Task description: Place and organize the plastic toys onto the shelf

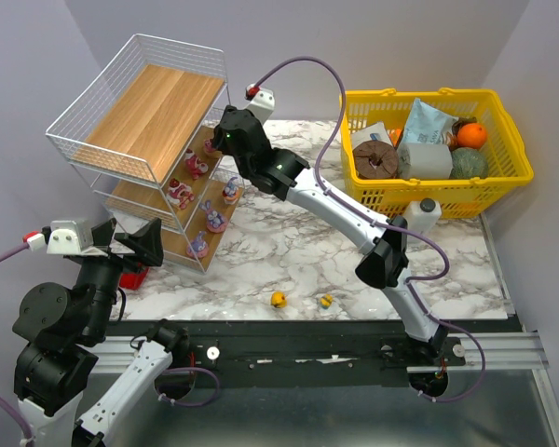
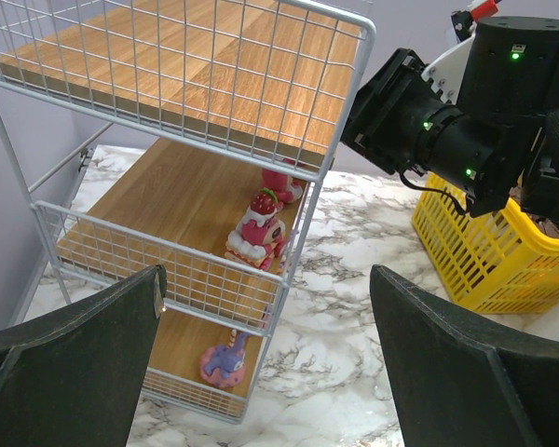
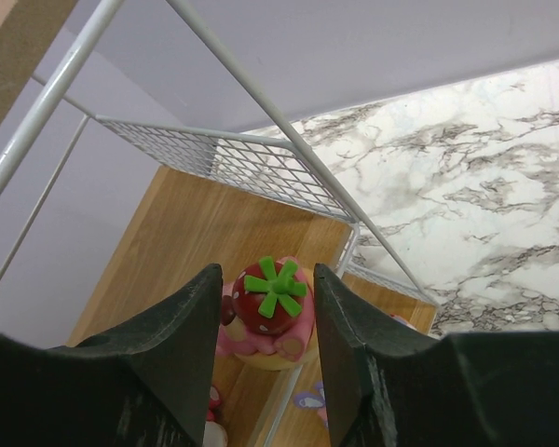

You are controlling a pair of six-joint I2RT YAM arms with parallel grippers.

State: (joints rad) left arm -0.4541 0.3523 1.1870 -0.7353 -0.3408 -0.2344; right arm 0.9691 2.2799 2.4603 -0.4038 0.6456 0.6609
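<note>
My right fingers [image 3: 182, 345] flank the strawberry toy [image 3: 265, 312], one on each side. It stands on the shelf [image 3: 168, 233], middle board. Gripping or apart: cannot tell. My left fingers [image 2: 74, 363] stand wide apart, empty, facing the shelf.

Jaws wide on left arm [image 1: 70, 317], half-parted on outstretched right arm [image 1: 335, 209].

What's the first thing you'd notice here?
The big white wire shelf at the far left, with little pink toys on its lower boards, stands out first. The right pincer reaches into it, a strawberry-topped toy between its fingers. A bright yellow basket sits far right, and two yellow ducks wait on the marble table near the front edge.
</note>
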